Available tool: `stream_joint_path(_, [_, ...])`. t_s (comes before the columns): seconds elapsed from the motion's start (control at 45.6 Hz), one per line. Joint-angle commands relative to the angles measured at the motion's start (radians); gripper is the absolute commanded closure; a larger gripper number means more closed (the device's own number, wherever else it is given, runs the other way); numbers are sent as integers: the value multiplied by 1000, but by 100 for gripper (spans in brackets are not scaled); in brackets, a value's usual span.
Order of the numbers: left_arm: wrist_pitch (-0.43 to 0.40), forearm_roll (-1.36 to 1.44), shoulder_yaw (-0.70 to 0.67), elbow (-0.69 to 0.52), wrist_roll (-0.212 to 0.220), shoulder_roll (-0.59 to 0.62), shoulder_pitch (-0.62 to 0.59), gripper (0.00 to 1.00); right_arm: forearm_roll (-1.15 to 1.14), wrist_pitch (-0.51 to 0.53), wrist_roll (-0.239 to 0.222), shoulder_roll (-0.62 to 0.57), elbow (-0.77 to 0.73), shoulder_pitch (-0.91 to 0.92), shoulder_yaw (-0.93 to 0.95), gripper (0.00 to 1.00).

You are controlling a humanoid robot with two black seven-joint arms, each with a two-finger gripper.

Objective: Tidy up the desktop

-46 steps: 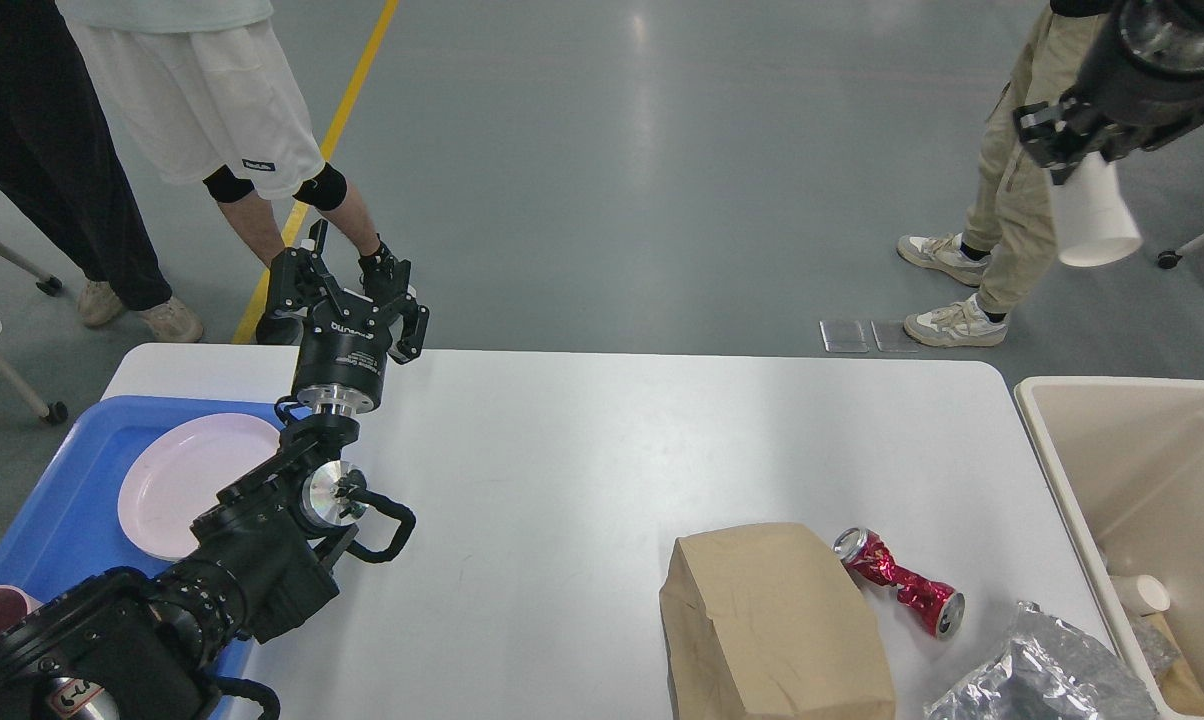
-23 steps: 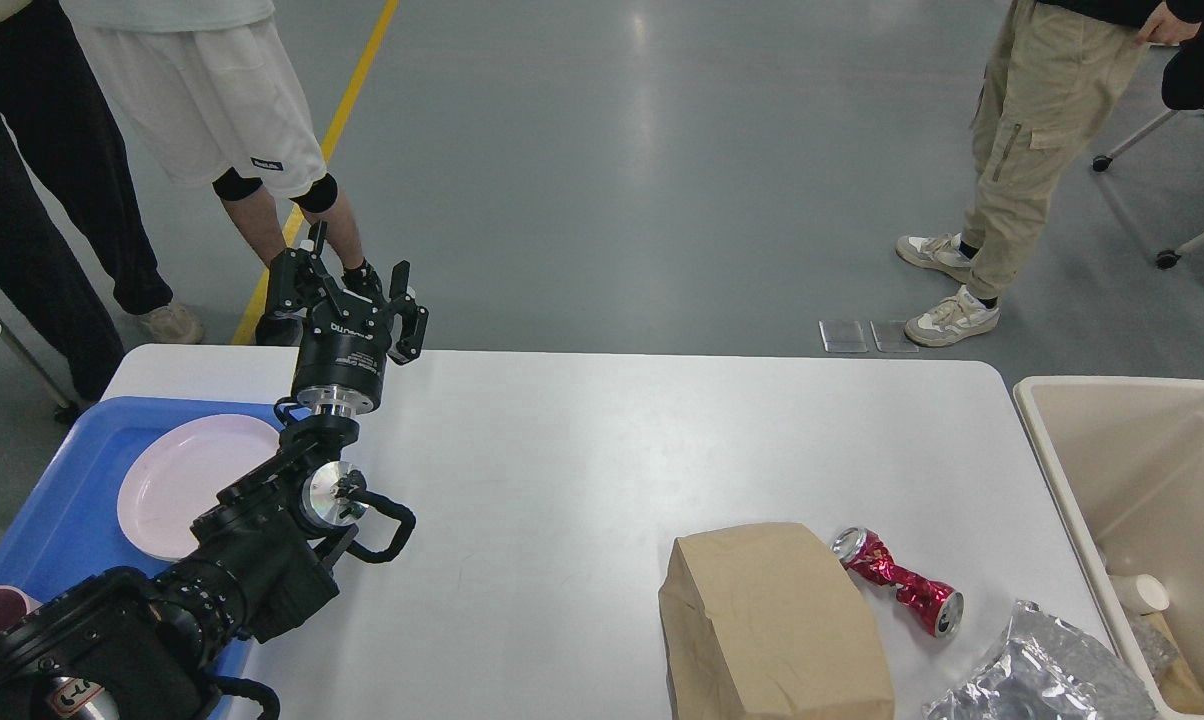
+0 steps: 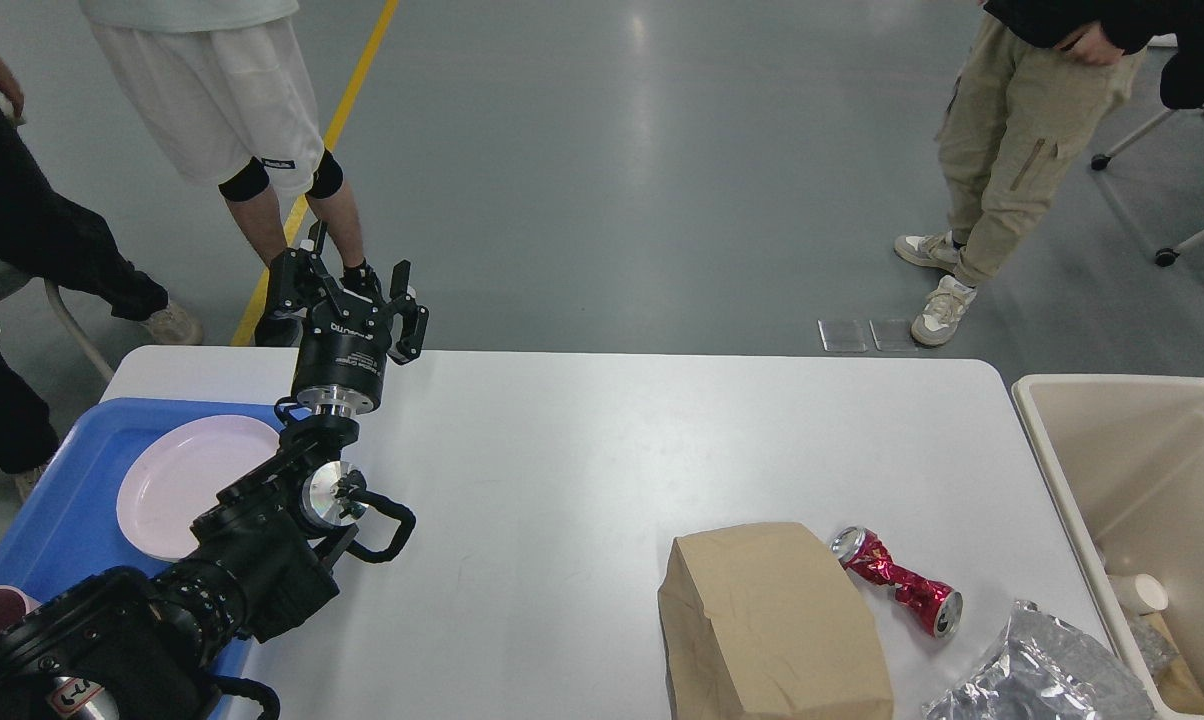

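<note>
Head view: left gripper [image 3: 349,283] raised over the far left edge of the white bench [image 3: 582,450], fingers spread wide and holding nothing, right gripper out of sight. On the bench's near right part, a brown bag [image 3: 772,625], just beside it a crushed red can [image 3: 897,583], near them a foil wrap [image 3: 1047,675]. At left a blue tray [image 3: 57,500] with a pink plate [image 3: 182,480]; at right a beige bin [image 3: 1137,500].

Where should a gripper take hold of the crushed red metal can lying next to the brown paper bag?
Grip the crushed red metal can at its pinched middle, coming from above with fingers across the waist. It lies on its side on the white desktop; both ends flare wider, and the brown paper bag crowds its left end.
</note>
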Motion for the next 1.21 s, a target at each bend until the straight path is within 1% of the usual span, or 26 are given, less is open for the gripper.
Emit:
stream_joint_path(0.0, [0,0,0,0,0,0,0,3,17,-10,1,8,-10,-98,73,100])
stream_joint_path(0.088, [0,0,0,0,0,0,0,3,17,-7,1,25,-10,-139,80,99])
stream_joint_path(0.11, [0,0,0,0,0,0,0,3,17,-7,-1,31,-10,-150,80,88])
stream_joint_path(0.132, [0,0,0,0,0,0,0,3,17,-7,-1,40,-10,-165,80,71])
stream_joint_path(0.153, [0,0,0,0,0,0,0,3,17,-7,-1,45,-10,-176,80,59])
stream_joint_path(0.175, [0,0,0,0,0,0,0,3,17,-9,-1,51,-10,-187,80,50])
stream_joint_path(0.197, [0,0,0,0,0,0,0,3,17,-9,-1,57,-10,-196,80,44])
stream_joint_path(0.241, [0,0,0,0,0,0,0,3,17,-10,1,63,-10,-208,80,36])
stream_joint_path(0.285, [0,0,0,0,0,0,0,3,17,-9,1,66,-9,-214,80,31])
stream_joint_path(0.351, [0,0,0,0,0,0,0,3,17,-9,-1,71,-9,-216,74,18])
stream_joint_path(0.373, [0,0,0,0,0,0,0,3,17,-9,1,71,-7,-216,73,15])
stream_joint_path(0.438, [0,0,0,0,0,0,0,3,17,-7,1,72,-7,-216,66,12])
stream_joint_path(0.745, [0,0,0,0,0,0,0,3,17,-2,1,101,0,-216,59,11])
stream_joint_path(0.811, [0,0,0,0,0,0,0,3,17,-1,1,109,3,-216,59,7])
stream_joint_path(0.942, [0,0,0,0,0,0,0,3,17,2,-1,115,9,-205,57,6])
stream_joint_path(0.986, [0,0,0,0,0,0,0,3,16,4,1,117,19,-195,51,3])
stream_joint_path(1.008, [0,0,0,0,0,0,0,3,16,4,1,117,23,-184,45,1])
stream_joint_path(1.052, [0,0,0,0,0,0,0,3,11,7,1,114,39,-144,21,0])
stream_joint_path(1.184, [0,0,0,0,0,0,0,3,10,83,1,114,124,81,-177,0])
